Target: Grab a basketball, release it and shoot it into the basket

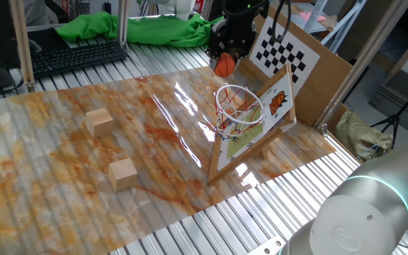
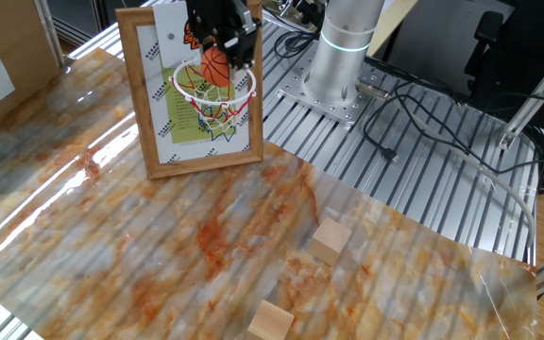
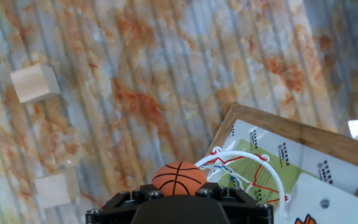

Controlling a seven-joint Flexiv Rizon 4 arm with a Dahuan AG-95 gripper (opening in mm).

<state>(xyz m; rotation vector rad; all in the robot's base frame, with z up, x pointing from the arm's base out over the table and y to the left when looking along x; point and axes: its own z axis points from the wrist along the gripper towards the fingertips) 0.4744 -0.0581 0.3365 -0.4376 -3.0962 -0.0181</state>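
The orange basketball [image 1: 225,66] sits between the fingers of my black gripper [image 1: 226,59], held in the air above and just behind the hoop's white rim [image 1: 239,104]. The gripper is shut on it. The rim and red, white and blue net hang on a tilted wood-framed backboard [image 1: 278,106]. In the other fixed view the ball [image 2: 216,67] hangs right over the rim [image 2: 213,94], under the gripper [image 2: 219,53]. In the hand view the ball [image 3: 179,177] shows above the gripper body [image 3: 179,191], with the rim [image 3: 244,160] to its right.
Two tan wooden cubes [image 1: 98,122] [image 1: 122,173] lie on the marbled mat to the left. A checkerboard panel [image 1: 282,46] leans behind the backboard. A keyboard [image 1: 76,57] and green cloth [image 1: 133,30] lie at the far edge. The arm's base [image 2: 343,57] stands beside the hoop.
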